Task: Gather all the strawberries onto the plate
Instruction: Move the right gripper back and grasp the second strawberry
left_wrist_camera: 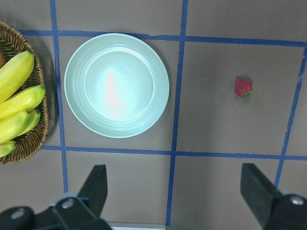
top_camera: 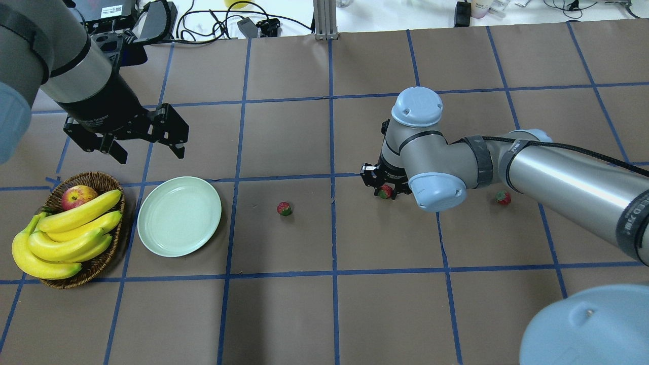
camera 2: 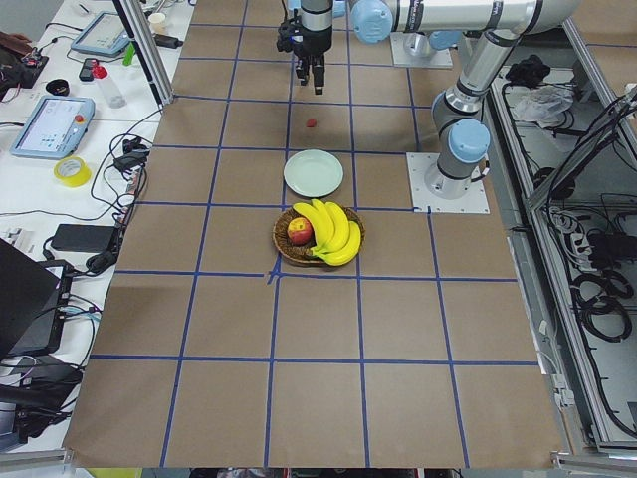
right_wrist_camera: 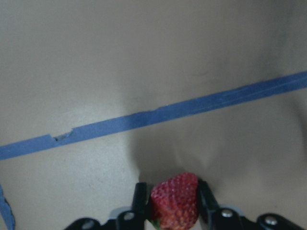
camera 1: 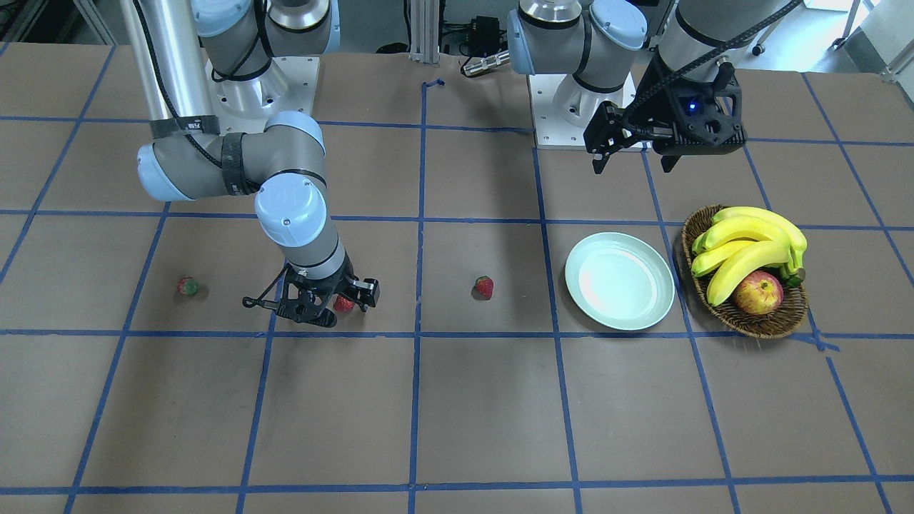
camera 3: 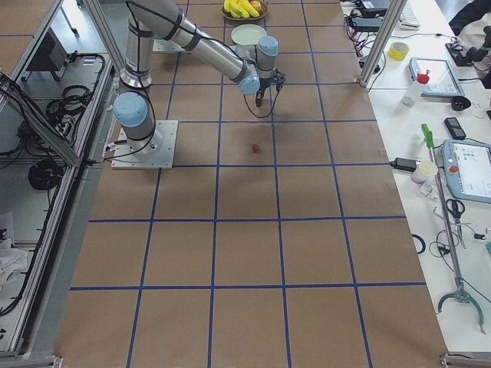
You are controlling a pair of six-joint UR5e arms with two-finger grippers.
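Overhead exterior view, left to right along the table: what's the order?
Fruit basket → plate → loose strawberry → middle strawberry, in the right gripper → far-right strawberry.

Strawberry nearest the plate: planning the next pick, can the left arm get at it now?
Probably yes: the left gripper hangs open near the plate, with only bare table between it and that strawberry.
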